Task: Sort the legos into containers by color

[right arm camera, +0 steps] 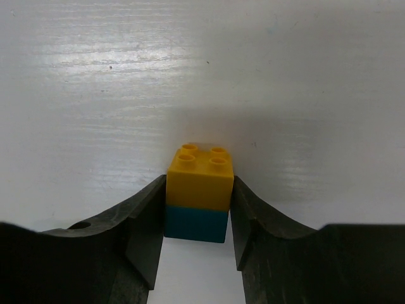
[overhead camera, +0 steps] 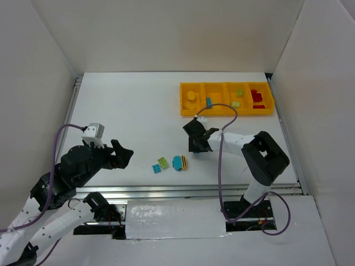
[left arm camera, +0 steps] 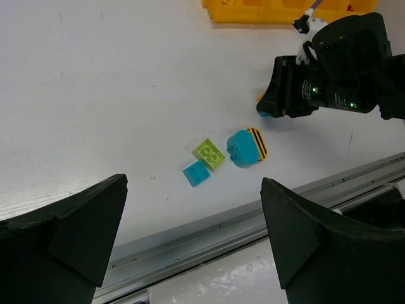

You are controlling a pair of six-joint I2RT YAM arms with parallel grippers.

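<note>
My right gripper (right arm camera: 198, 185) is shut on a two-part brick, yellow over blue (right arm camera: 199, 170), low over the white table; in the top view this gripper (overhead camera: 195, 146) is below the yellow tray (overhead camera: 222, 113). The tray's compartments hold a yellow piece (overhead camera: 191, 96), a blue brick (overhead camera: 208, 102), green bricks (overhead camera: 239, 93) and red bricks (overhead camera: 257, 96). Three loose legos lie together: a light green brick (left arm camera: 209, 153), a small blue plate (left arm camera: 197, 173) and a rounded blue piece with yellow-black stripes (left arm camera: 245, 147). My left gripper (left arm camera: 193, 237) is open and empty, left of them.
A metal rail (left arm camera: 253, 215) runs along the table's near edge, just below the loose legos. White walls enclose the table on the left, back and right. The right arm's purple cable (overhead camera: 221, 166) loops down over the table.
</note>
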